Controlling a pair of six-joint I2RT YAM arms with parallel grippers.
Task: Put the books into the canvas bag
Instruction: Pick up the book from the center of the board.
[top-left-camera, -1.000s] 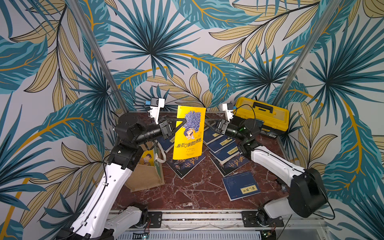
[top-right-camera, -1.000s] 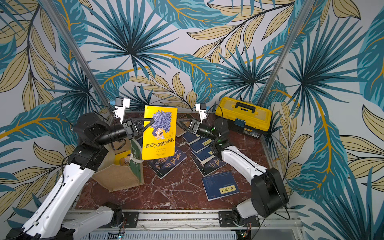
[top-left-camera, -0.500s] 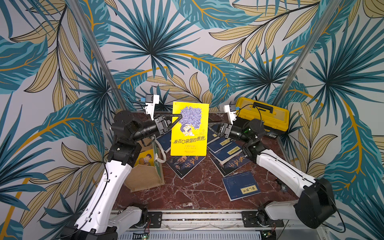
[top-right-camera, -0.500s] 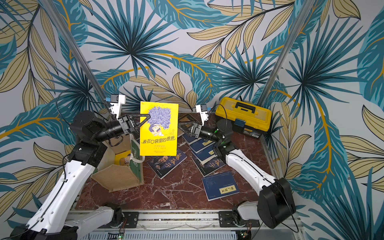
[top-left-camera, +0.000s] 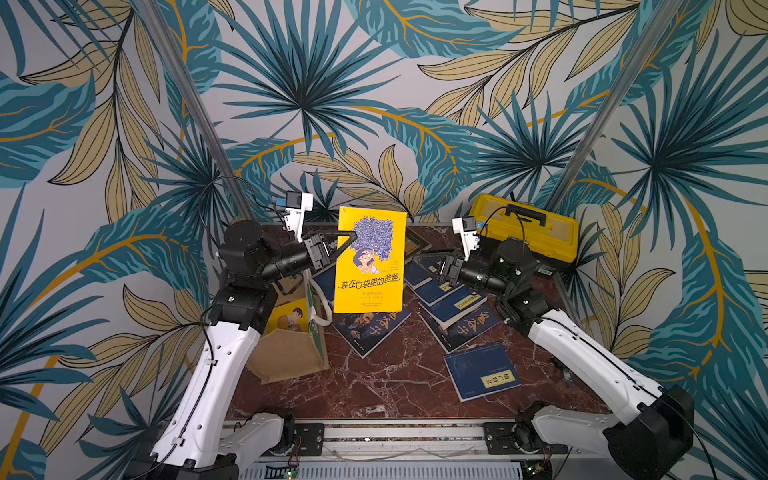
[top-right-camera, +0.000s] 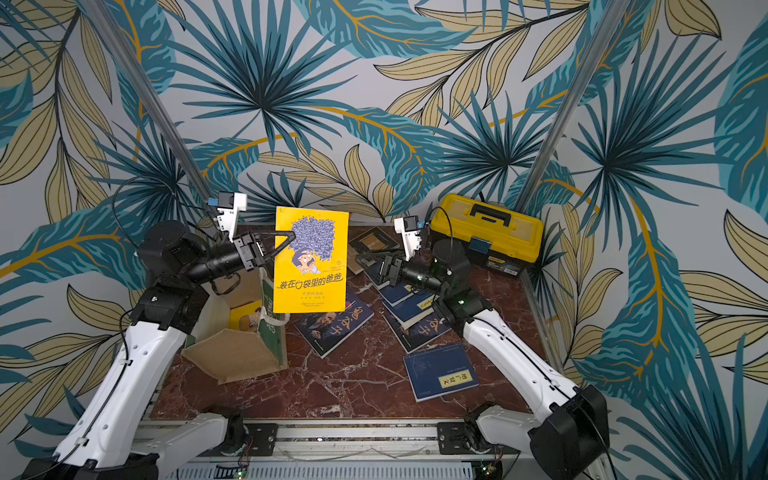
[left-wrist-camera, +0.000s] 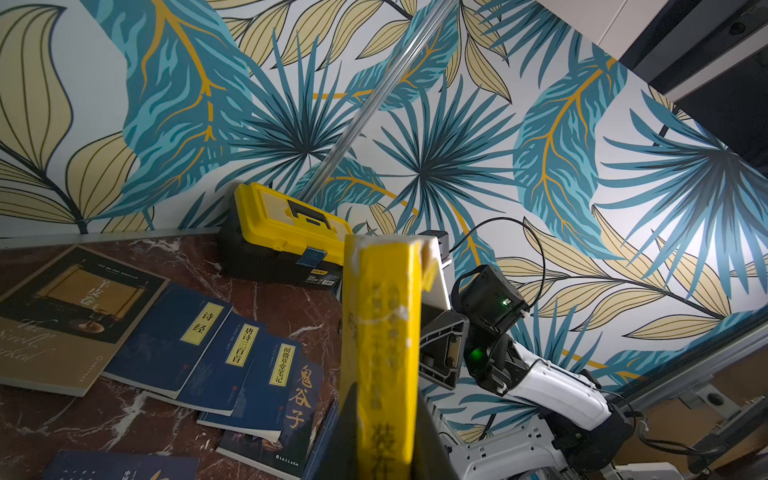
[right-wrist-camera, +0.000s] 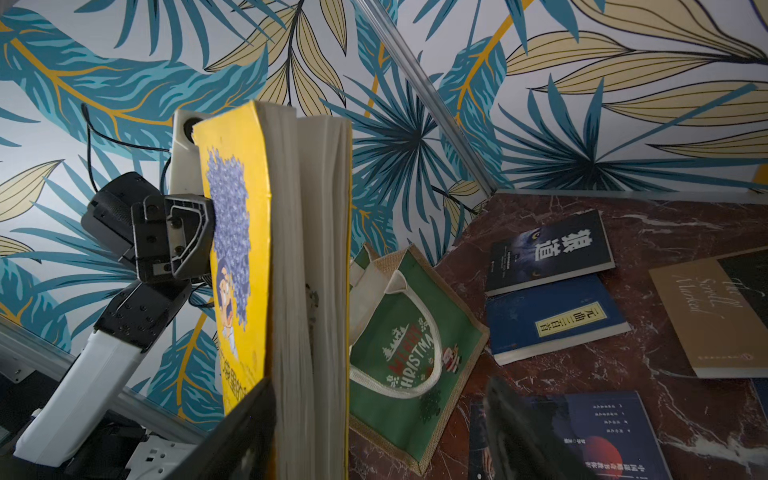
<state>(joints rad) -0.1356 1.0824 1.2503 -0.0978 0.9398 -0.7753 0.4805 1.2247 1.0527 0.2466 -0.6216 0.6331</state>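
Left end effector (top-left-camera: 351, 237) pinches the upright yellow book (top-left-camera: 370, 266), which partly hides the navy books (top-left-camera: 370, 332); right end effector (top-left-camera: 419, 259) is spread and empty.

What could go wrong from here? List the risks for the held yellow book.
1. The left gripper pinches the yellow book only near one upper edge, so it may swing or slip.
2. The canvas bag holds another book, and its rope handle hangs at the mouth; a snag seems possible.
3. The open right gripper sits close and could bump it.
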